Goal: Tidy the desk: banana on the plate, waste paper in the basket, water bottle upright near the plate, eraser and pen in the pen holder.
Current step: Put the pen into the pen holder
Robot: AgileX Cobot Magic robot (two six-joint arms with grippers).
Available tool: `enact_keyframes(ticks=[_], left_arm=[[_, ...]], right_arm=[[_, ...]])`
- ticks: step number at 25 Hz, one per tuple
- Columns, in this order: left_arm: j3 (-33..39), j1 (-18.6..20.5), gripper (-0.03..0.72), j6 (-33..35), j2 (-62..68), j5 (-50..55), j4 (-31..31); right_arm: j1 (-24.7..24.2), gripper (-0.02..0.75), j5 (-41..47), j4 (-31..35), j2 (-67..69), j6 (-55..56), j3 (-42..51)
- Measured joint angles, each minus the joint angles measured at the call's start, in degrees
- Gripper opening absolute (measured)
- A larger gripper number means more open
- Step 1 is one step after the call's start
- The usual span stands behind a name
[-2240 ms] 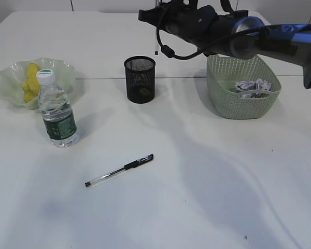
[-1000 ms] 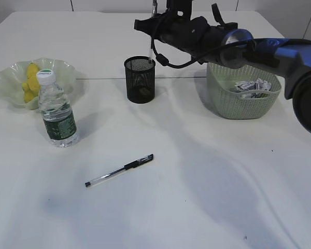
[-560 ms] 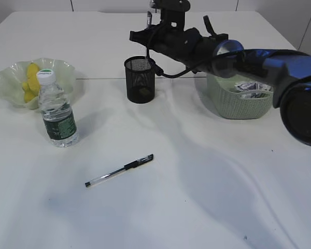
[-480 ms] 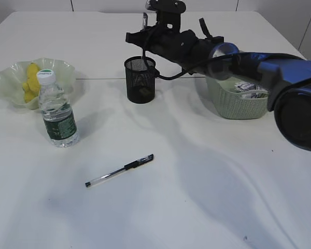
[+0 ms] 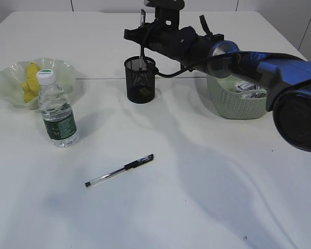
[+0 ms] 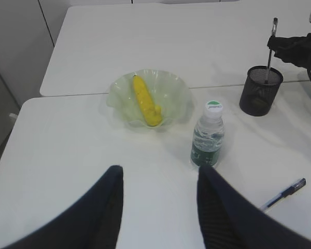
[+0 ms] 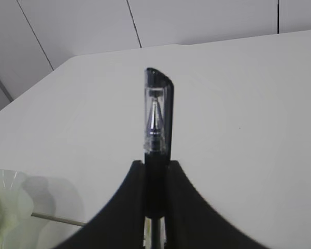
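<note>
Right gripper point(image 5: 141, 32) shifted left, now over pen holder point(image 5: 140, 79), clamped on upright pen point(image 5: 142, 39), lower end inside holder. Second pen point(image 5: 119, 170) lying near-centre desk point(image 5: 197, 197). Left gripper point(image 6: 158, 207) fingers apart, empty, hovering near left.

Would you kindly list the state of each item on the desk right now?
banana: lying in the plate
water bottle: upright, capped
waste paper: in the basket
held pen: upright, lower end inside the pen holder
second pen: lying flat on the desk
right gripper: shut on held pen
left gripper: open, empty
</note>
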Motion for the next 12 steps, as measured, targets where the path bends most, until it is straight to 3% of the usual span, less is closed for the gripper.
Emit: enact_keyframes(ticks=[12], left_arm=[[0.0, 0.0, 0.325, 0.0, 0.0, 0.0, 0.1]], right_arm=[[0.1, 0.045, -0.9, -0.1, 0.3, -0.1, -0.1]])
